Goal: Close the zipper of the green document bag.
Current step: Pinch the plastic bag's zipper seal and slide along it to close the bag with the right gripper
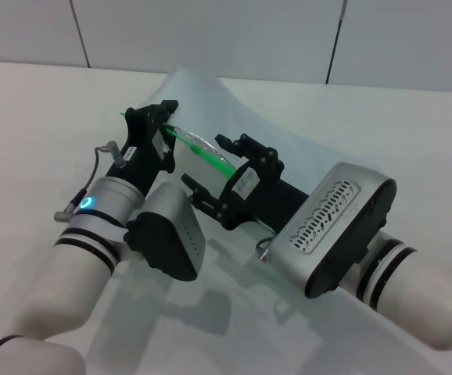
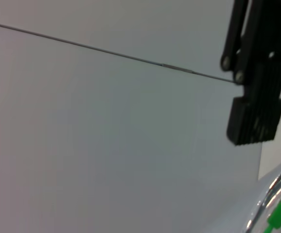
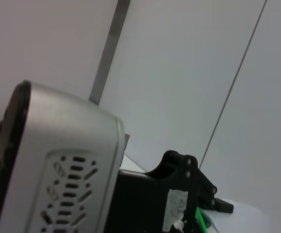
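**Bag held up by the left gripper, slider in sight**

Nearest the head camera is the right arm's silver wrist housing [image 1: 335, 226]. Beyond it, the right gripper [image 1: 224, 160] sits at the zipper [image 1: 202, 152], the green strip along the raised edge of the document bag [image 1: 210, 98]. The left gripper [image 1: 159, 117] is clamped on the strip's far end.

The right gripper's jaws are open.

The limp bag could buckle, or the strip slip out, if the pull runs off-line. The slider is visible.
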Available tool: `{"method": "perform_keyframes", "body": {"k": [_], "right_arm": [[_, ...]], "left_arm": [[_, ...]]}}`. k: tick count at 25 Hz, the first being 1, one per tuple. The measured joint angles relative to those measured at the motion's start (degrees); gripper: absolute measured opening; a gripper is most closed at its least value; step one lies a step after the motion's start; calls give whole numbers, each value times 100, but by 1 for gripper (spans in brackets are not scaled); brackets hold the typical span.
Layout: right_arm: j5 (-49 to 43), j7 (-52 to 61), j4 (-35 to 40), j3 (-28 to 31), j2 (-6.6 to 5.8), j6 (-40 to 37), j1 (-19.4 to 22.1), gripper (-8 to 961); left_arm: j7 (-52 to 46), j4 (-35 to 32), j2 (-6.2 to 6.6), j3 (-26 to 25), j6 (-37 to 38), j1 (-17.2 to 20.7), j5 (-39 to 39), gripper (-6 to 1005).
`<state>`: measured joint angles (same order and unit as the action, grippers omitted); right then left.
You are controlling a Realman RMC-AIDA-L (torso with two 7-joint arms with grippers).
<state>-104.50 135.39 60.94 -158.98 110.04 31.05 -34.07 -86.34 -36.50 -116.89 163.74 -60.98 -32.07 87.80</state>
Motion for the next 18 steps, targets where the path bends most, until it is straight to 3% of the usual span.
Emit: {"method": "perform_keyframes", "body": {"k": [18], "right_arm": [[1, -5, -411, 209, 251, -3, -167, 668]], "left_arm": [[4, -41, 0, 0, 8, 11, 284, 55]]}}
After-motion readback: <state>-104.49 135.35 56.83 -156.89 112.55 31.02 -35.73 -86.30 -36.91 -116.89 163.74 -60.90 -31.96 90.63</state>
